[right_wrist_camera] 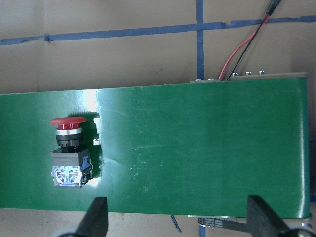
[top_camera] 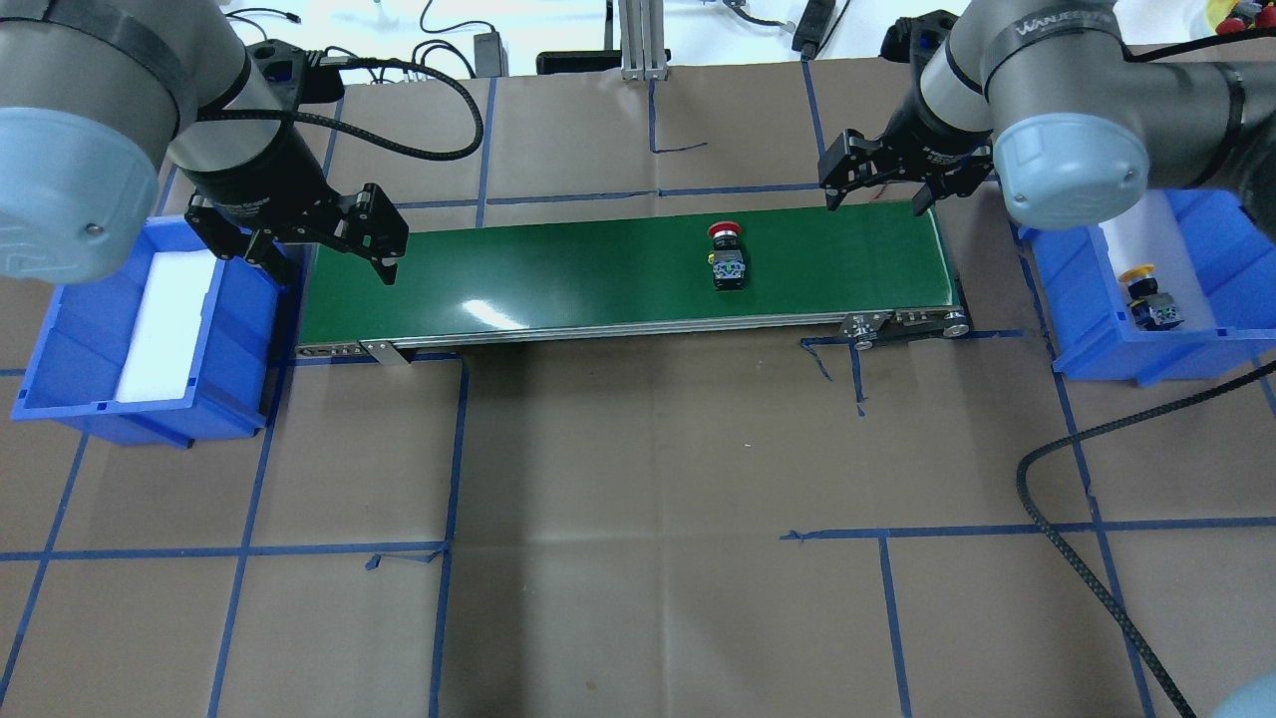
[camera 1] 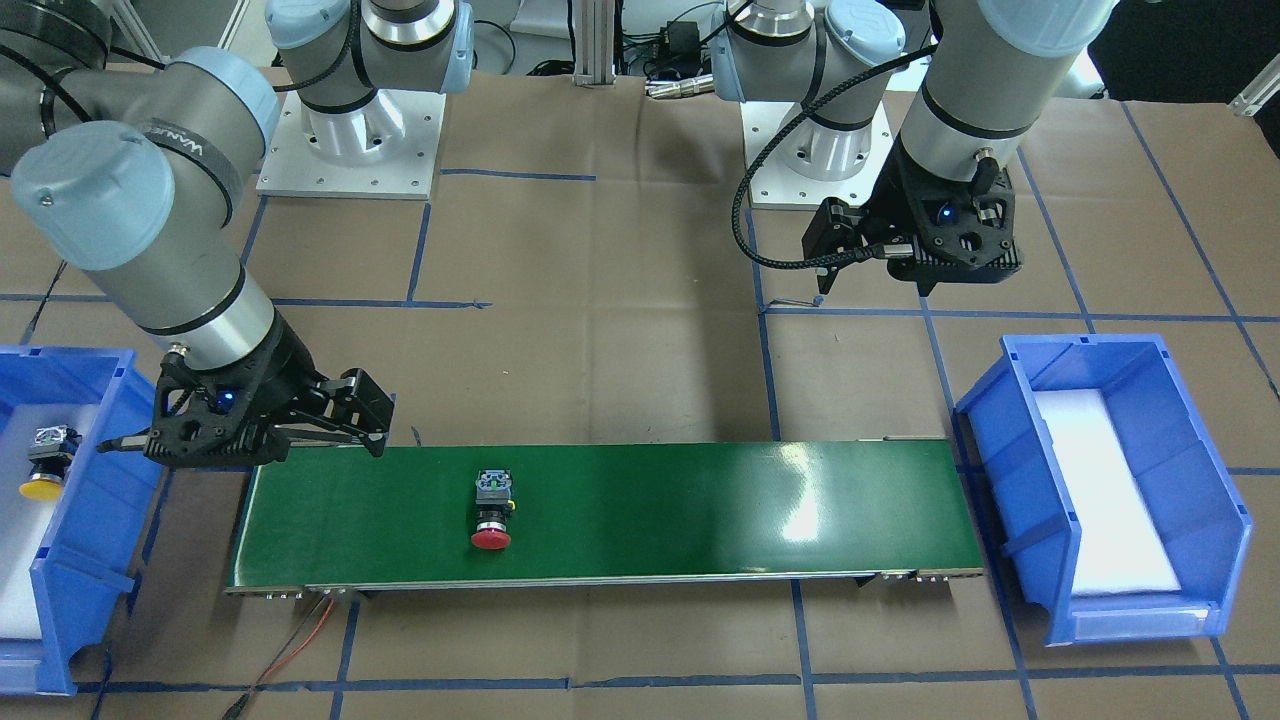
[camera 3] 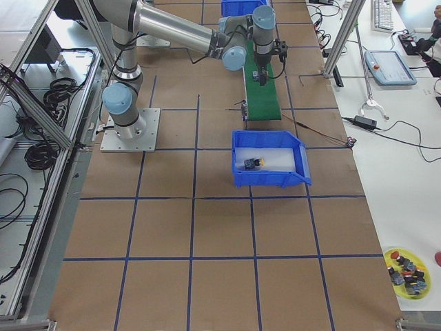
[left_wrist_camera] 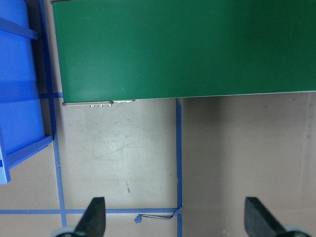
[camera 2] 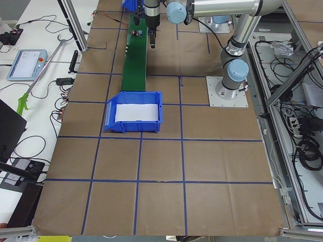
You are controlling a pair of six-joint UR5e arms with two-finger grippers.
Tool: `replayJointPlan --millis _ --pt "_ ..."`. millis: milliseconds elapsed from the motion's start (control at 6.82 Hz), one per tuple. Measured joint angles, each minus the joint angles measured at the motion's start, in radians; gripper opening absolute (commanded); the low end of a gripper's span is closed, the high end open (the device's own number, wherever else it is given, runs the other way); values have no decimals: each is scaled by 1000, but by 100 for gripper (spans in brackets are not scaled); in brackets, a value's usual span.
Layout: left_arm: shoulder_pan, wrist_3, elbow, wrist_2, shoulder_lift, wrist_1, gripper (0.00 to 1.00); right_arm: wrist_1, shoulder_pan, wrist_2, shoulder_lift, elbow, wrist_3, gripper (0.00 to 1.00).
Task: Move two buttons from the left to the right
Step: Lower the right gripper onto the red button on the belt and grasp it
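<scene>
Conveyor belt (top_camera: 598,269): left fingers (left_wrist_camera: 94,217), right fingers (right_wrist_camera: 97,217) wide, empty.
Sideways red button (right_wrist_camera: 69,148) may roll off if I grab late.

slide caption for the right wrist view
Red button lying on the green belt, open right gripper overhead.

Bright overhead light glares on the green belt (camera 1: 650,510); side views perhaps soft.
</scene>
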Motion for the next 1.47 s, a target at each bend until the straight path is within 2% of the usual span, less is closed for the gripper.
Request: replayJointPlan --millis 440,733,1026,1173,1320,1466 --pt "0 0 0 0 0 0 100 -17 27 55 64 -4 10 99" --pt "0 0 0 0 0 0 100 -70 33 84 108 -6 15 99" --pt "0 0 0 0 0 0 100 -73 40 71 156 -12 24 98" --pt "0 0 0 0 0 0 100 -74 41 60 179 -14 25 89" --pt "0 0 0 0 0 0 100 -74 41 38 193 -15 26 65" --pt "0 0 0 0 0 0 100 -69 42 10 198 -15 25 31"
